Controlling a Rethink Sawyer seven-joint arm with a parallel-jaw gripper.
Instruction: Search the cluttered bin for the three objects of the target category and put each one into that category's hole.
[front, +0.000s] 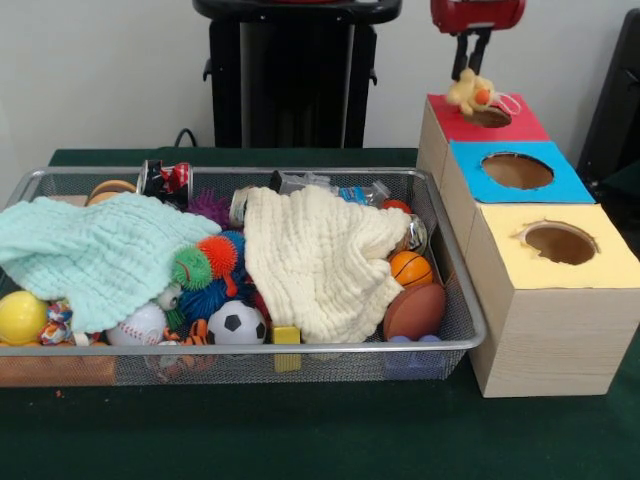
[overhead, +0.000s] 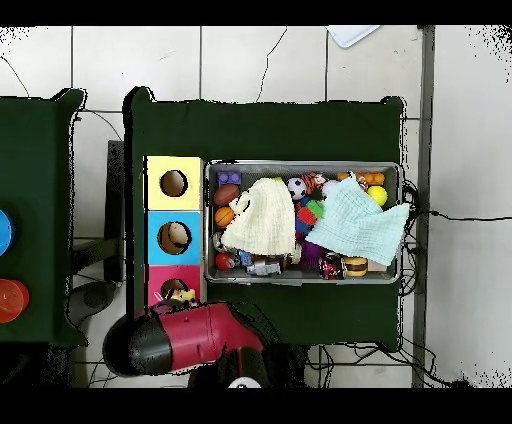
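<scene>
My gripper (front: 472, 72) hangs over the red-surrounded hole (front: 490, 117) at the far end of the pale wooden box (front: 550, 330). Its fingers stand close together on a small yellow plush toy with an orange patch (front: 470, 94), which hangs at the hole's left rim. In the overhead view the toy (overhead: 181, 295) sits at the red hole (overhead: 172, 287), with the red arm (overhead: 195, 338) just below it. The wire mesh bin (front: 462, 300) is full of clutter. A small orange and black striped thing (front: 193, 333) peeks out at its front. No monkey shows.
A mint cloth (front: 100, 255) and a cream cloth (front: 320, 260) cover much of the bin. Around them lie spiky balls (front: 215, 255), a soccer ball (front: 237, 322), a baseball (front: 140, 325), a football (front: 413, 310) and a basketball (front: 410, 268). The box also has blue (front: 517, 170) and yellow (front: 560, 243) holes.
</scene>
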